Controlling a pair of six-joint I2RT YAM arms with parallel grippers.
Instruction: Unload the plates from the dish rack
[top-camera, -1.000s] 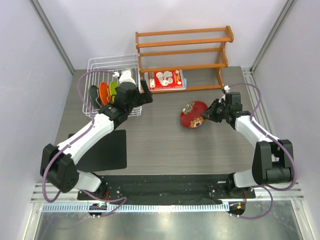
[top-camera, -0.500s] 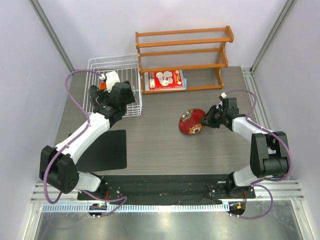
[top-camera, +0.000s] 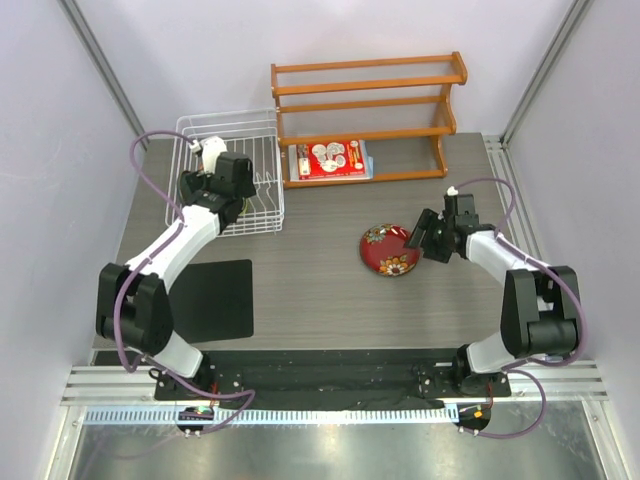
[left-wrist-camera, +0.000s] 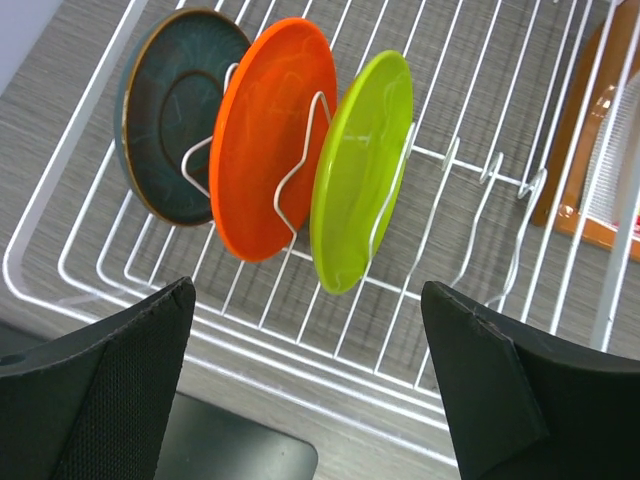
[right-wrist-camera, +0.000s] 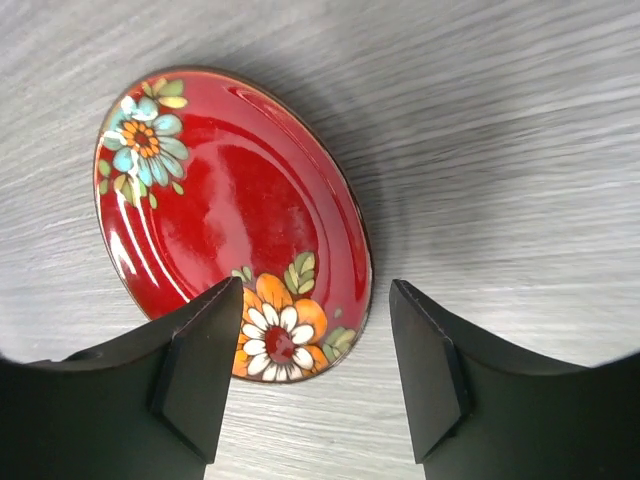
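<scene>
**Red plate set down; three remained racked**

Since a second earlier, the dark red floral plate (right-wrist-camera: 230, 220) had gone from tilted on its edge in the right gripper (right-wrist-camera: 315, 290) to lying flat on the table (top-camera: 320, 300). The left arm had swung from the front right corner of the dish rack (top-camera: 262, 125) to above its left half.

The right fingers had let go and stood spread. In the right wrist view they sat to either side of the plate's near rim, where the white-and-orange flower is. The left finger overlapped the rim in that view; whether it touched could not be told. The plate lay right of the table's centre, well apart from the rack.

The left gripper (left-wrist-camera: 305, 290) hung over the rack with its fingers wide apart and grasping nothing. The racked plates stood beyond the fingertips, apart from them.

Counted, there were four plates. Three stood upright in a row in the rack's wire slots: dark teal (left-wrist-camera: 165, 110), orange (left-wrist-camera: 265, 130), then lime green (left-wrist-camera: 365, 150). The fourth, the red one, lay on the table. There was one rack, and the slots to the right of the green plate were bare wire.
</scene>
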